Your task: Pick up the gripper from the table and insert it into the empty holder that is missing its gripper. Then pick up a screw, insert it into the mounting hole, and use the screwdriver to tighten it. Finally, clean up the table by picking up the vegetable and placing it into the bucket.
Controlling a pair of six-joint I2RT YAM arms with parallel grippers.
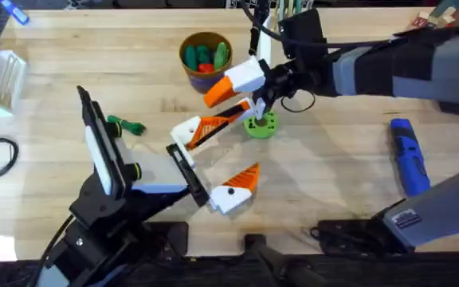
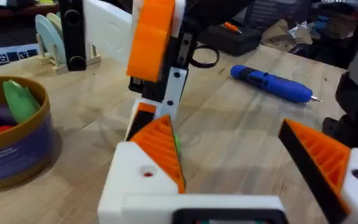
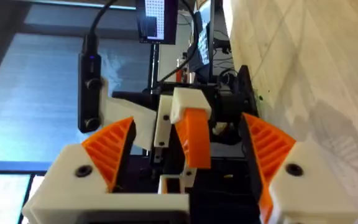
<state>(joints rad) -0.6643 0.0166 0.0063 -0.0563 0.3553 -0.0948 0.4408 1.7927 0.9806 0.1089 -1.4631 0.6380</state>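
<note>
Two grippers are over the table in front of the bucket (image 1: pixel 205 56), both with orange ribbed pads on white blocks. The left gripper (image 2: pixel 224 127) has its jaws wide apart and holds nothing. The right gripper (image 3: pixel 188 124) also has its jaws well apart; in its wrist view an orange wedge (image 3: pixel 194 137) on a white block (image 3: pixel 188 102) stands in the gap, apart from both pads. Whether that wedge is the loose gripper part I cannot tell. One blue screwdriver (image 1: pixel 409 155) lies flat, well to the right of the bucket. One thin green vegetable (image 1: pixel 126 126) lies to the bucket's front left. One green disc (image 1: pixel 261 125) sits just in front of the bucket, which holds several toy vegetables (image 1: pixel 205 57).
</note>
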